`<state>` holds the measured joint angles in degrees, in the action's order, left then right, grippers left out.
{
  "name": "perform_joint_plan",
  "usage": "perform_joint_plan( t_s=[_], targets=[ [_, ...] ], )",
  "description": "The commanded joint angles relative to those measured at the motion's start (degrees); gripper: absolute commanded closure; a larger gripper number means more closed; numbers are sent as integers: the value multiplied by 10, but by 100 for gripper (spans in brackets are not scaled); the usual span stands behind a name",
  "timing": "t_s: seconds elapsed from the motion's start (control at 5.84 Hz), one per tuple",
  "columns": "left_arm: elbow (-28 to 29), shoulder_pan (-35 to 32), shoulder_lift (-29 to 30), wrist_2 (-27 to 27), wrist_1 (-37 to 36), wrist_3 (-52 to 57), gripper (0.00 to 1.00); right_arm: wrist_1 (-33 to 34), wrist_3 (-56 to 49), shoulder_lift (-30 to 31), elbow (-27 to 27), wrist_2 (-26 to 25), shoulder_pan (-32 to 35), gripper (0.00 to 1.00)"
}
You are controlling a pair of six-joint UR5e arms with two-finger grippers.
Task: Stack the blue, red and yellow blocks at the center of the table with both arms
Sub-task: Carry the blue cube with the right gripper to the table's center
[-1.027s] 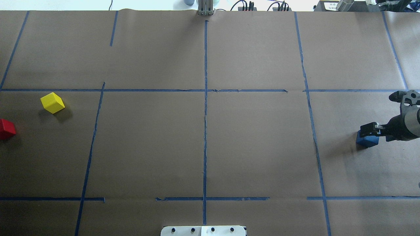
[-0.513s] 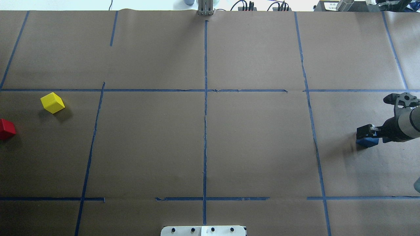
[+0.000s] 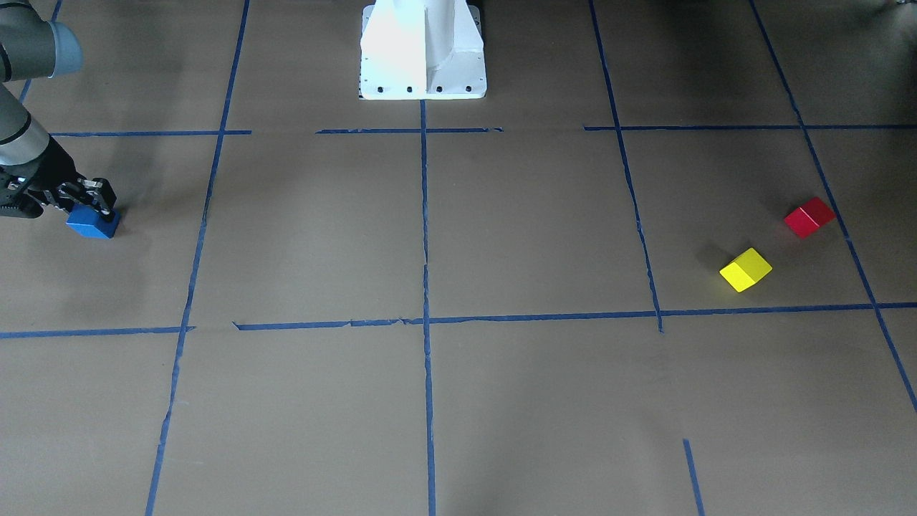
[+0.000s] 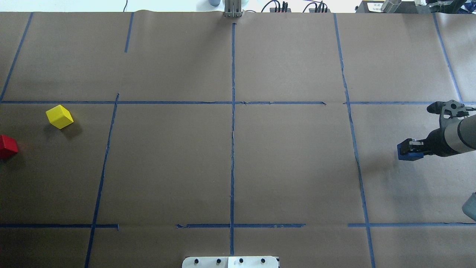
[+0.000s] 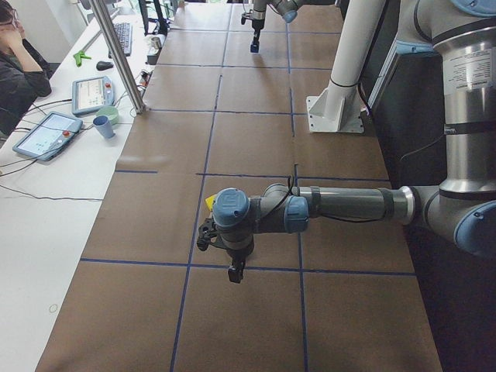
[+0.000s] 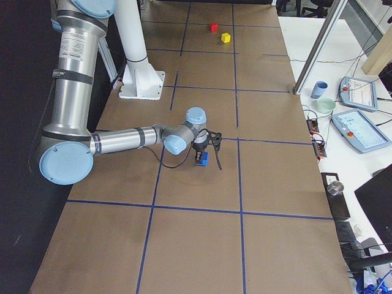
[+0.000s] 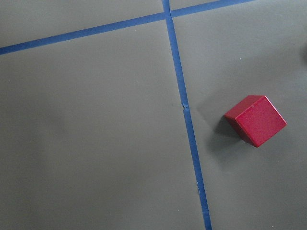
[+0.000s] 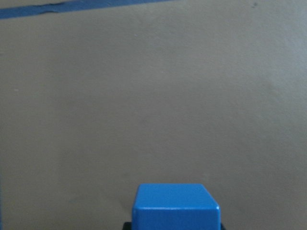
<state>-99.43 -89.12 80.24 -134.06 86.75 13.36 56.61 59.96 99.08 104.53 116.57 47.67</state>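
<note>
My right gripper (image 4: 406, 148) is shut on the blue block (image 4: 407, 156) at the table's right side and holds it just above the paper. The blue block also shows in the front view (image 3: 90, 225) and low in the right wrist view (image 8: 175, 206). The yellow block (image 4: 59, 116) and the red block (image 4: 7, 146) lie apart at the far left. The red block (image 7: 255, 120) shows in the left wrist view beside a tape line. My left gripper (image 5: 233, 271) hangs over that area; I cannot tell whether it is open or shut.
Blue tape lines divide the brown paper into squares, crossing at the table's centre (image 4: 233, 102). The robot's white base (image 3: 423, 51) stands at the near edge. A side desk with tablets (image 6: 361, 128) and a cup (image 6: 318, 89) runs along the far side.
My right gripper has moved left and slightly away from the robot, carrying the blue block with it. The yellow and red blocks have not moved.
</note>
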Motion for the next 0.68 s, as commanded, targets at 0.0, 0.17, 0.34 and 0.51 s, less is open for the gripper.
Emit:
perform_joint_plan(
  t_s=[0.0, 0.17, 0.34, 0.51],
  targets=[
    [-1, 0, 0, -1, 0, 0, 0, 30, -1, -74, 17, 4, -18, 97],
    [-1, 0, 0, -1, 0, 0, 0, 85, 0, -152, 14, -3, -48, 97],
    [-1, 0, 0, -1, 0, 0, 0, 167, 0, -238, 12, -12, -70, 96],
    [-1, 0, 0, -2, 1, 0, 0, 240, 4, -328, -7, -82, -119, 96]
  ],
)
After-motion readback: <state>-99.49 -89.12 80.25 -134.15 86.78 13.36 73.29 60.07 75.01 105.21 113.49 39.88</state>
